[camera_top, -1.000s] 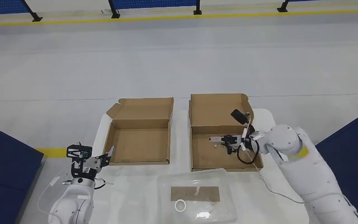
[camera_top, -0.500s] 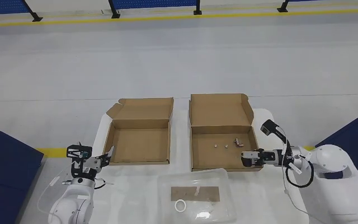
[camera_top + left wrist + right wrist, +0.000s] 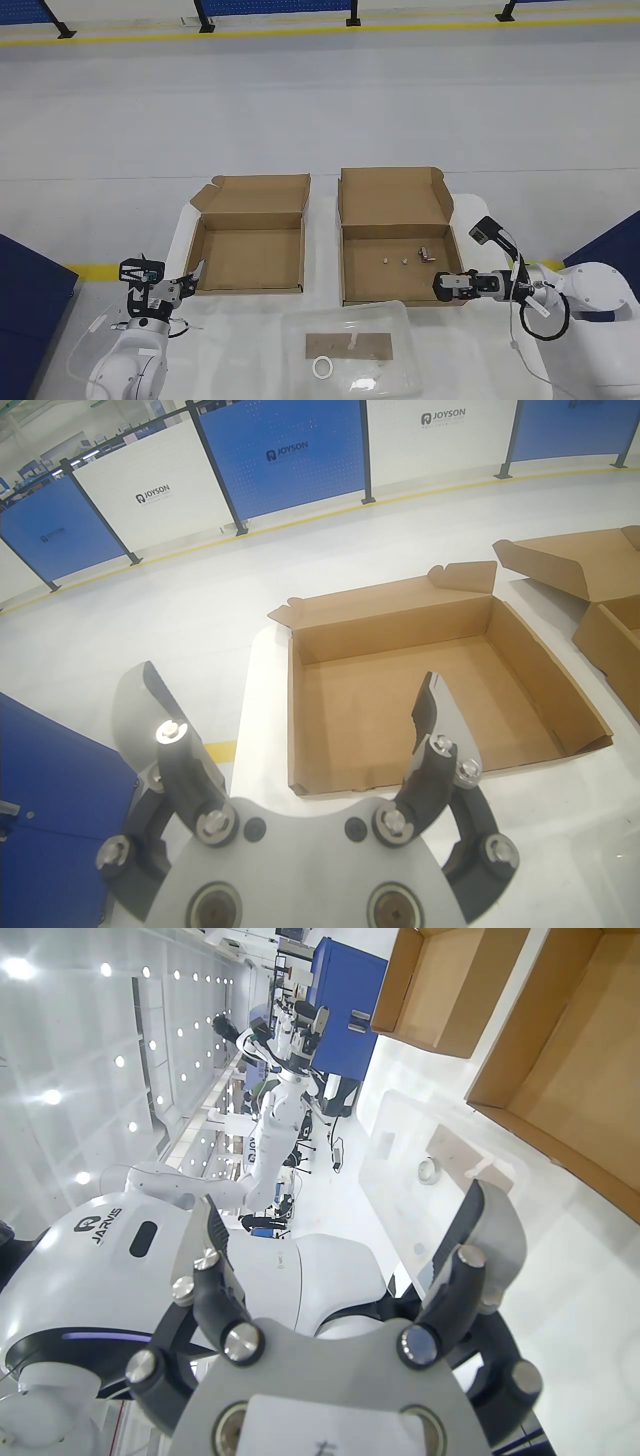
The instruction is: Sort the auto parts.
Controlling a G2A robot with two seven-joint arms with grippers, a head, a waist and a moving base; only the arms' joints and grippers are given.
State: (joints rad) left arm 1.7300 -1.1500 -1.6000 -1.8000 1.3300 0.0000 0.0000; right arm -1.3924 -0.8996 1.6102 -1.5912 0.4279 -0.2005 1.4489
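Right claw exited box; parts' orientation unclear.

Two cardboard boxes, one clear tray, three small parts — and one white ring.

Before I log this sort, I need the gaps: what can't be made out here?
Parts in the right box: too small in the top view to identify.
Its floor: cut off by the left wrist view's edge.
Pale item in the clear tray: blurred against the plastic, top view.
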